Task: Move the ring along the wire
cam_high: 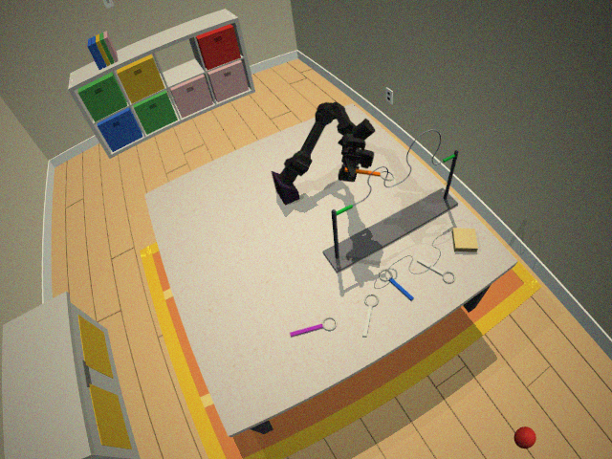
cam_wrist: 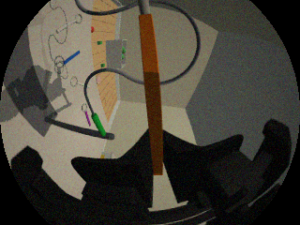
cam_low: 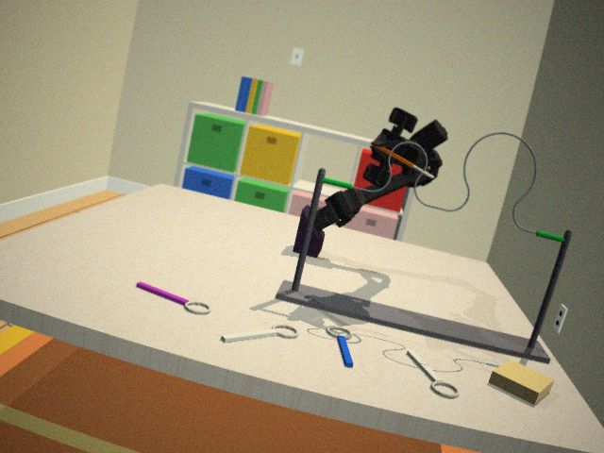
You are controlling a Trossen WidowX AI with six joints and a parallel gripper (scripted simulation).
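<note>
My gripper (cam_high: pixel 347 171) (cam_wrist: pixel 153 131) is shut on the orange handle (cam_high: pixel 368 172) (cam_low: pixel 399 157) (cam_wrist: pixel 150 52), high above the table. The ring (cam_high: pixel 386 174) (cam_low: pixel 424 171) at the handle's far end overlaps the grey wire (cam_high: pixel 439 141) (cam_low: pixel 500 133) (cam_wrist: pixel 199 44) just past its first hump; whether they touch cannot be told. In the wrist view the ring is beyond the top edge. One green part (cam_high: pixel 343 209) (cam_low: pixel 337 183) (cam_wrist: pixel 98 125) is by the left post (cam_high: pixel 336 242) (cam_low: pixel 309 234); the other green part (cam_high: pixel 448 158) (cam_low: pixel 551 236) is by the right post (cam_high: pixel 449 178) (cam_low: pixel 550 293).
The posts stand on a dark base (cam_high: pixel 395 226) (cam_low: pixel 428 326). In front lie a purple-handled ring tool (cam_high: pixel 306 330) (cam_low: pixel 160 293), a white one (cam_high: pixel 368 320) (cam_low: pixel 251 335), a blue one (cam_high: pixel 401 289) (cam_low: pixel 344 351), a grey one (cam_high: pixel 429 268) (cam_low: pixel 420 365) and a yellow block (cam_high: pixel 465 239) (cam_low: pixel 521 378).
</note>
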